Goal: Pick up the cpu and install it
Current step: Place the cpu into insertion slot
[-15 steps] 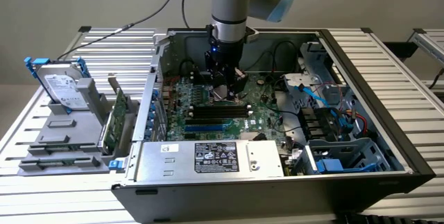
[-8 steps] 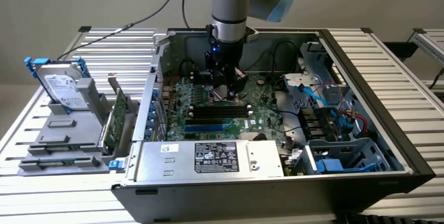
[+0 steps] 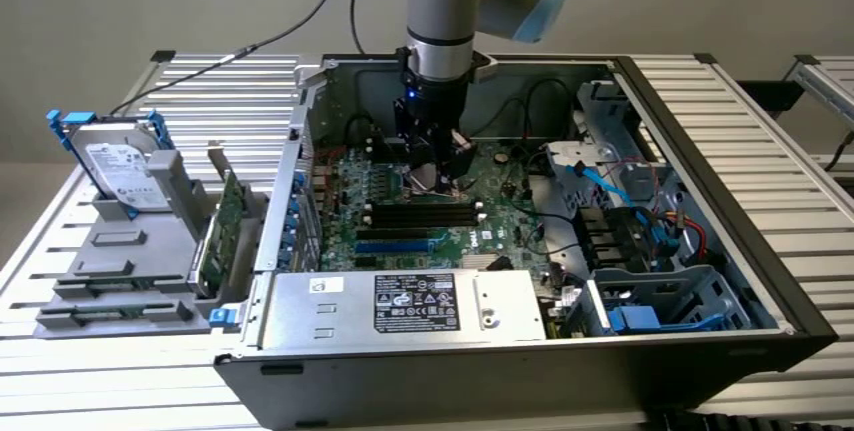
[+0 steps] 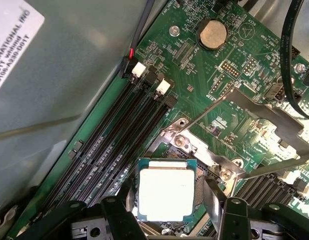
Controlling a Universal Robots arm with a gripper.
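The cpu point(image 4: 164, 192), silver top up and green rim showing, lies flat at the socket of the motherboard point(image 4: 214, 75), directly under my gripper point(image 4: 169, 197). Whether it is fully seated I cannot tell. My fingers point(image 4: 114, 217) stand wide, one on each side of the chip, with a sliver of space at either edge; I grip nothing.

The socket's metal load frame point(image 4: 254, 107) is tilted up and open just beyond the chip, and the black memory slots point(image 4: 114, 140) run beside it. A round coin battery point(image 4: 213, 33) sits further along the board.

In the exterior view my arm point(image 3: 441, 11) hangs straight down into the open computer case point(image 3: 534, 391), behind the labelled power supply point(image 3: 400, 301). Outside the case, on the exterior view's left, a hard drive point(image 3: 118, 166) in a blue bracket stands upright in a grey holder point(image 3: 120, 271) on the slatted table point(image 3: 761, 121).
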